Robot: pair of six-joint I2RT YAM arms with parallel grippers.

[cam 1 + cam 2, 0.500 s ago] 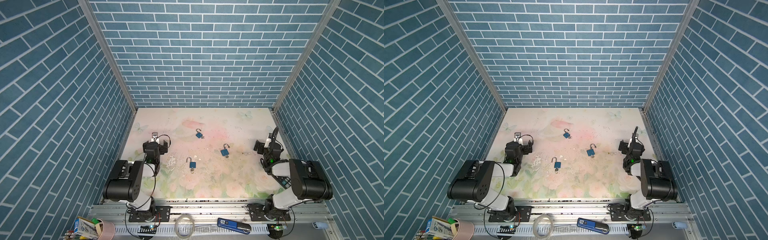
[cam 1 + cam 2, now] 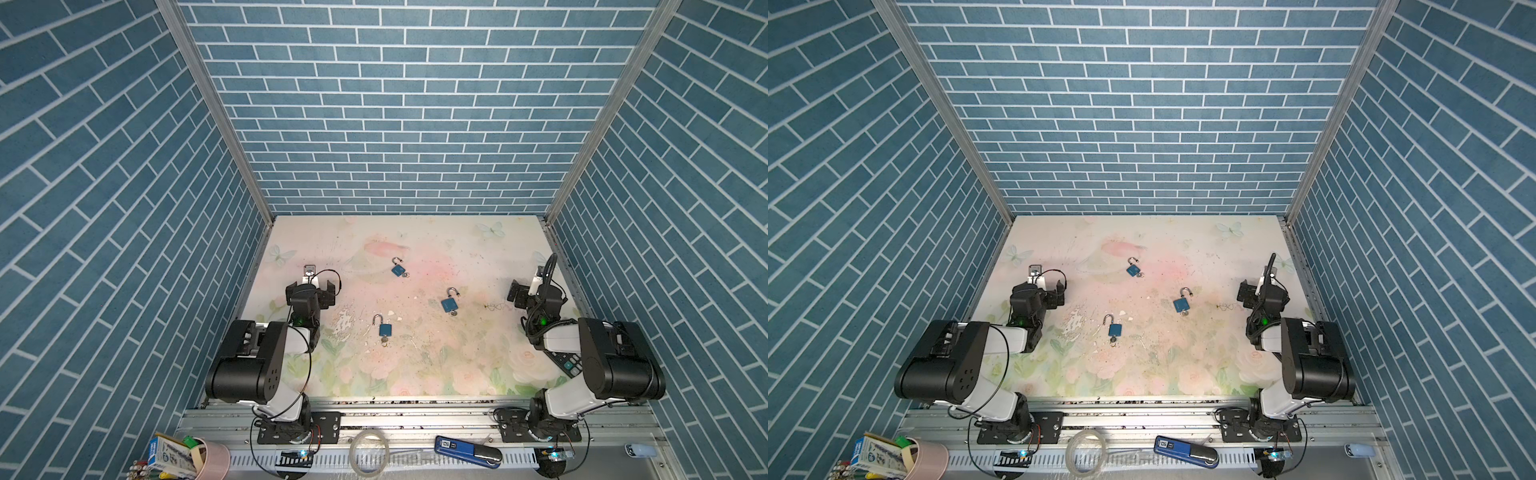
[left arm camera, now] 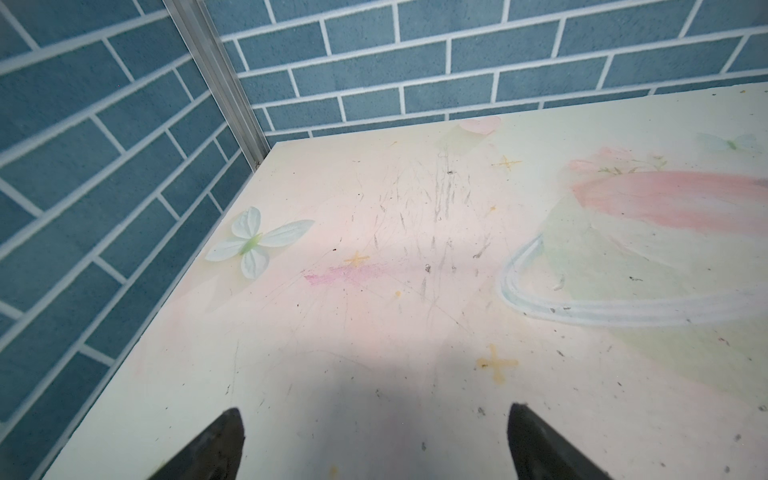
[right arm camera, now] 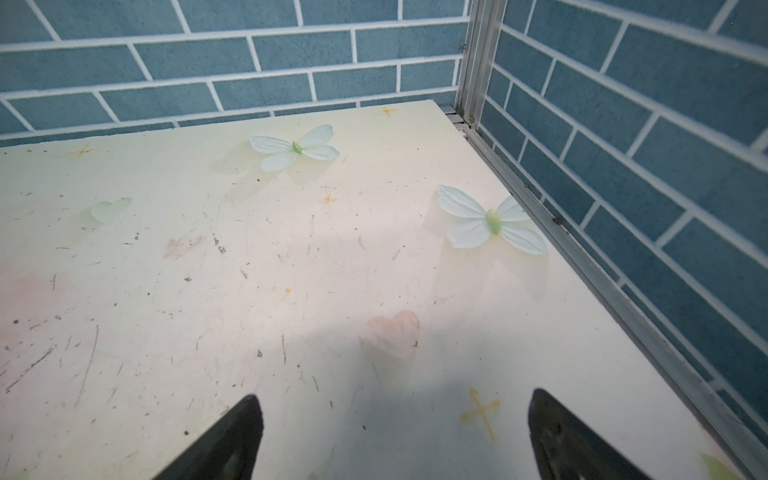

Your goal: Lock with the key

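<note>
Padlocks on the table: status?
Left gripper open, empty. Right gripper open, empty. Three blue steel-shackled padlocks lie untouched. Nothing blocks them.

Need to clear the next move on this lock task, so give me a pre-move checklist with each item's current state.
1. Left gripper open, nothing between its fingers: ok.
2. Right gripper open and empty: ok.
3. Near padlock, middle padlock and far padlock lying apart on the table, clear of both arms: ok.
4. A padlock visible in either wrist view: not ok; both show only bare table.
5. Key seated in the near padlock: cannot tell; the metal piece at its base is too small to judge.
</note>
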